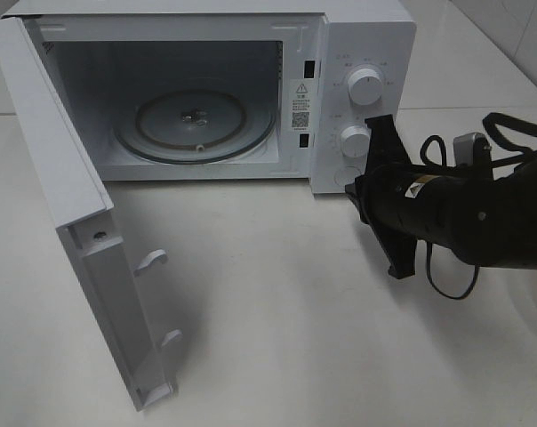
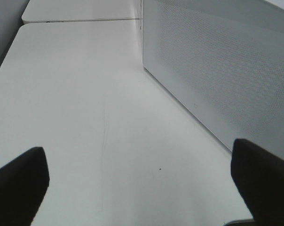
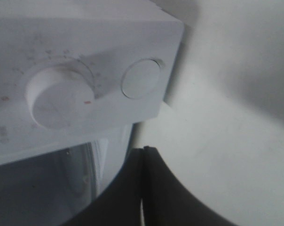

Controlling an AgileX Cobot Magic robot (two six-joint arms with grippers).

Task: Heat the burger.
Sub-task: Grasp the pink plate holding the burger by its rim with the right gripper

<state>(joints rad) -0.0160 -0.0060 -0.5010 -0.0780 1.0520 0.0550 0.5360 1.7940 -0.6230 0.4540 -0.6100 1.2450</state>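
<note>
left gripper (image 2: pixel 137 157): spread wide, its 2 dark fingers (image 2: pixel 17 183) at opposite edges of the left wrist view, nothing between them, low over the bare desk (image 2: pixel 85 94); it does not show in the high view.
desk (image 1: pixel 286 347): white and plain, carrying the microwave; a seam to a second desk surface runs behind.
door (image 1: pixel 82 205): swung fully open on the left, standing toward the camera, with 2 white latch hooks (image 1: pixel 153 260) on its inner edge; its finely dotted face (image 2: pixel 217 70) stands just beside the left gripper.
right gripper (image 1: pixel 362 191): black, pressed together with no gap between the fingers (image 3: pixel 132 188), pinching nothing; it is at the lower front corner of the control panel, near the round button (image 3: pixel 140 78). Touching or just short, I cannot tell.
cable (image 1: pixel 446 285): a black loop hanging under the right arm.
microwave (image 1: pixel 366 36): white, upright at the back of the desk, cavity open.
lower knob (image 1: pixel 355 140): white, just above the right gripper; a small red mark shows on it (image 3: pixel 59 96).
upper knob (image 1: pixel 364 86): white, above the lower 1.
turntable (image 1: pixel 197 124): clear glass disc flat on the cavity floor, nothing on it.
burger: not seen in any of the 3 views.
</note>
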